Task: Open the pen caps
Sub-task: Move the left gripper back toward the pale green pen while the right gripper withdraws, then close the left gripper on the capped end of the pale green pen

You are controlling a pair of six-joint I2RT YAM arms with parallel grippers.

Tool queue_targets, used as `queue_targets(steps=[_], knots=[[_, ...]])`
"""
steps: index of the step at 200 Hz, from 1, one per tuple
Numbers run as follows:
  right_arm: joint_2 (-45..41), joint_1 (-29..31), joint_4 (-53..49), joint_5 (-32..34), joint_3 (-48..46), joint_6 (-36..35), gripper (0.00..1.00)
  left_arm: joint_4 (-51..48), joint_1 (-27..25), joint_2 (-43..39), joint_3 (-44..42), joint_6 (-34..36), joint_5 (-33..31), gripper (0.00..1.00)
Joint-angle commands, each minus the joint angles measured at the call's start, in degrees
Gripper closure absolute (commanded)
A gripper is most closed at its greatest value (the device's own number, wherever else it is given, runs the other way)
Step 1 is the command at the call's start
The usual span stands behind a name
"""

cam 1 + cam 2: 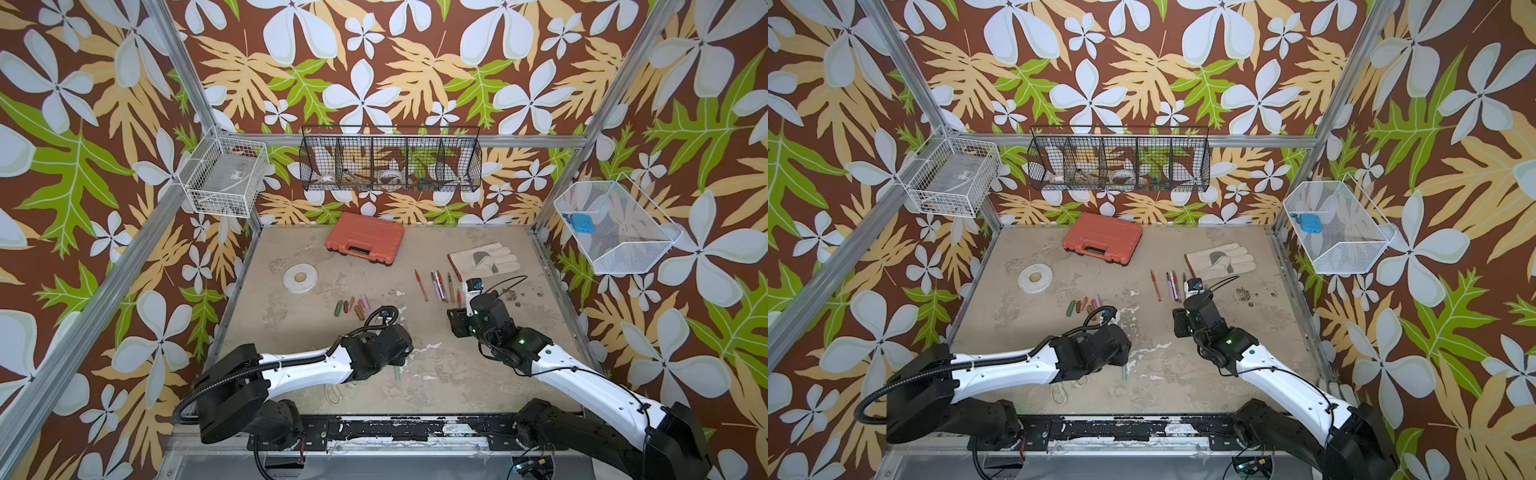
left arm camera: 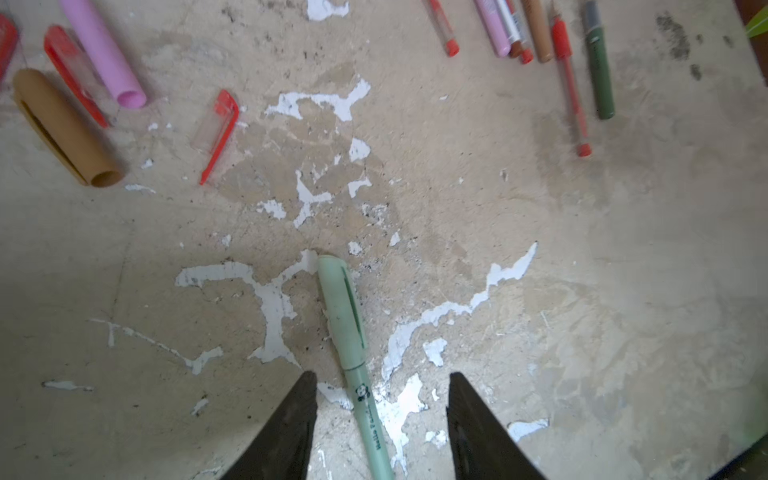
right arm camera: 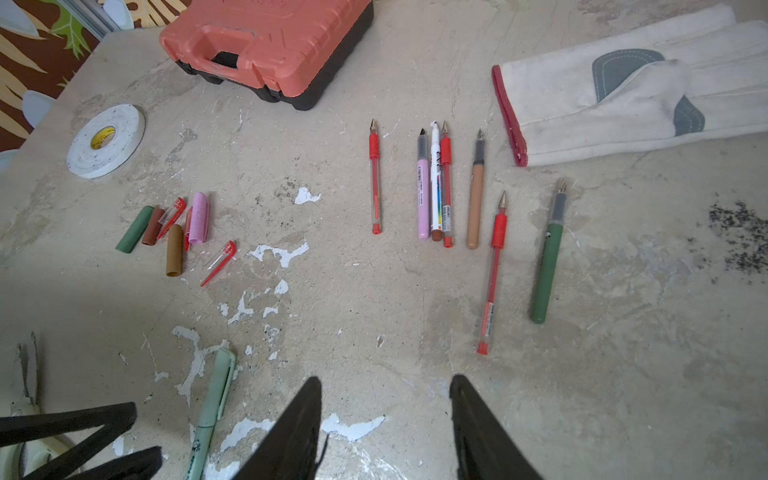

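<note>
Final capped pen, by judgement: left gripper [image 2: 382, 376], jaws apart, straddles slim pale-green plastic pen [image 2: 358, 388] near worn beige surface's [image 2: 582, 291] front edge; right gripper [image 3: 385, 380] empty, apart; next, clamp barrel, pull its stubby pale-green cap [image 2: 341, 307].

Walls [image 1: 374, 62] on three sides carry brown wallpaper with big pale flowers and tan and green leaves. An aluminium frame [image 1: 523, 140] runs up the corners and along the back. A long black wire basket [image 1: 476, 162], split into compartments, hangs on the back wall. A white wire basket [image 1: 216, 203] hangs at the left corner, and a white mesh basket [image 1: 623, 257] tilts off the right wall. The table [image 1: 436, 365] is beige and worn, with white flaked patches and dark specks [image 1: 509, 296] near its right edge. Its front rail [image 1: 395, 428] is black with chipped paint. Light is even and shadows are soft.
</note>
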Motion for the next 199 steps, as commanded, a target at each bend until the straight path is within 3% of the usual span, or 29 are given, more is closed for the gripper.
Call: queue_targets(steps=[1,78,199], knots=[[0.1,0.1,0.6,-0.3,-0.1,-0.4,0.50,-1.1,-0.2,1.4,0.4,-2.3,-2.3,0.48],[0.9,0.1,1.8,-1.6,-0.9,-0.7,0.52,-1.7,-0.3,11.8,4.0,-1.2,-1.9,0.55],[0.2,0.2,1.9,-2.8,-0.1,-0.1,0.52,-2.4,-0.2,15.3,3.5,-0.9,-1.8,0.74]])
